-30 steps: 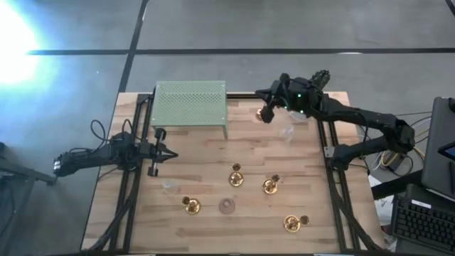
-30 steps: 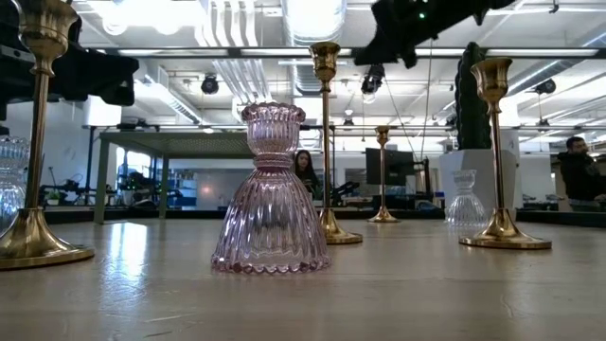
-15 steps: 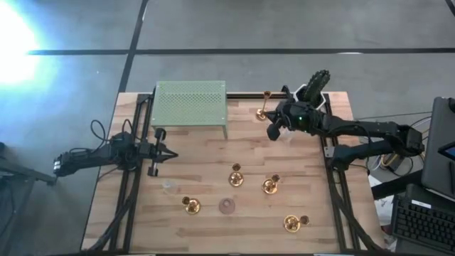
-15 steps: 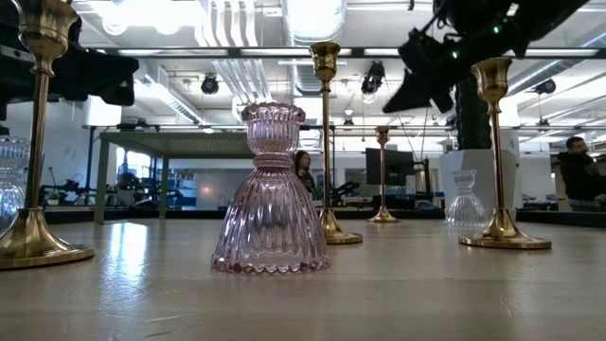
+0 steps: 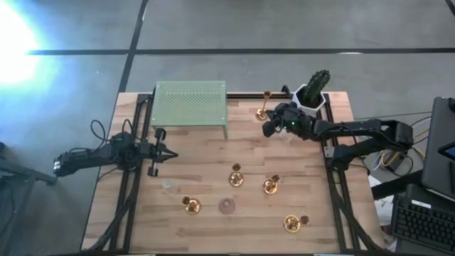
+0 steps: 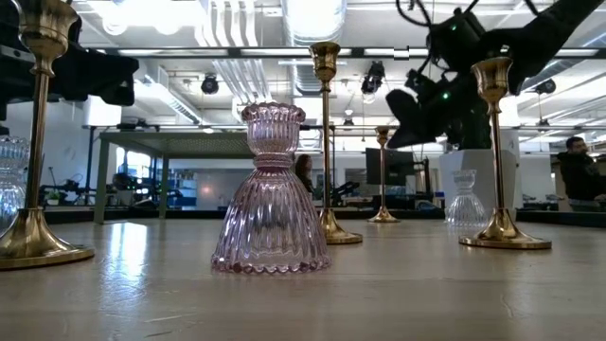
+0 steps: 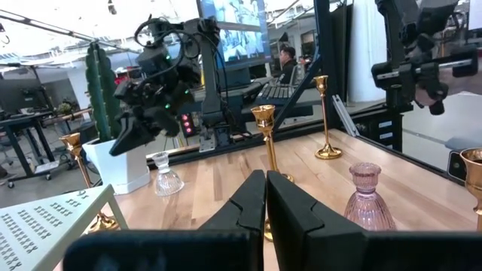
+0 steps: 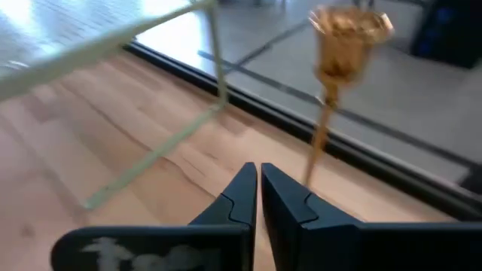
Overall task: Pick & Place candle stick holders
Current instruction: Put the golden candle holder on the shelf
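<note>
Pale wood planks make up the table, with a green perforated rack standing at its far edge. The right gripper hangs above the table's far right part, fingers pressed together on nothing. A tall brass holder stands just beyond it, near the rack's right end; in the right wrist view that holder rises just past the fingertips, apart from them. A clear glass holder sits just beside the gripper on its right, and a white pot with cactus stands at the far right corner. The left gripper waits near the table's left edge, also clenched and empty.

Nearer the front stand more brass holders: one mid-table, one to its right, one front left and one front right. A pink glass holder stands at front centre, well apart from both grippers, and another clear glass one sits toward the left.
</note>
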### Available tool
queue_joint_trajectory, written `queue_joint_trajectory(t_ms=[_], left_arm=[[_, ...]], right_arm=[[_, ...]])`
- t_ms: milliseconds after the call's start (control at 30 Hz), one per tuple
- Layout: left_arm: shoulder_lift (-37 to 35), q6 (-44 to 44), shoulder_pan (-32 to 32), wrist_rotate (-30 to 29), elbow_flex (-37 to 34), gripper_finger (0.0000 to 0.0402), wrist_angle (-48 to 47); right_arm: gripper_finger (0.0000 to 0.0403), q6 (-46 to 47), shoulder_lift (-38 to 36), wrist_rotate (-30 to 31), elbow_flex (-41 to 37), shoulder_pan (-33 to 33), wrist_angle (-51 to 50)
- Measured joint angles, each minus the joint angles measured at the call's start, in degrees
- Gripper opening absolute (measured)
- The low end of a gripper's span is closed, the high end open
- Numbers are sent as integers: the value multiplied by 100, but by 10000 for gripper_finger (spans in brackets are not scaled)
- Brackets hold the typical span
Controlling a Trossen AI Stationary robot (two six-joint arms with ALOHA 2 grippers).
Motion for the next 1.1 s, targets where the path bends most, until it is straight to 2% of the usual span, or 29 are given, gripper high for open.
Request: queue_joint_trajectory(t_ms=[167,300,400,667,933,1100], left_arm=[[0,-2,-1,-1,0,19,2],[0,-2,0,0,0,19,0],[0,-2,-2,0,0,19,0],[0,-2,-2,-2,0,19,0],[0,0,0,0,0,19,0],[0,-1,-2,0,0,19,0]], right_arm=[[79,29,442,2,4,-183,434],[122,-304,891,27,13,-293,1181],[145,-423,1215,55,119,-369,1326],[185,-117,1628,679,251,-425,1343],[219,-213,1574,748,249,-459,1393],[226,-299,1566,767,287,-511,1400]])
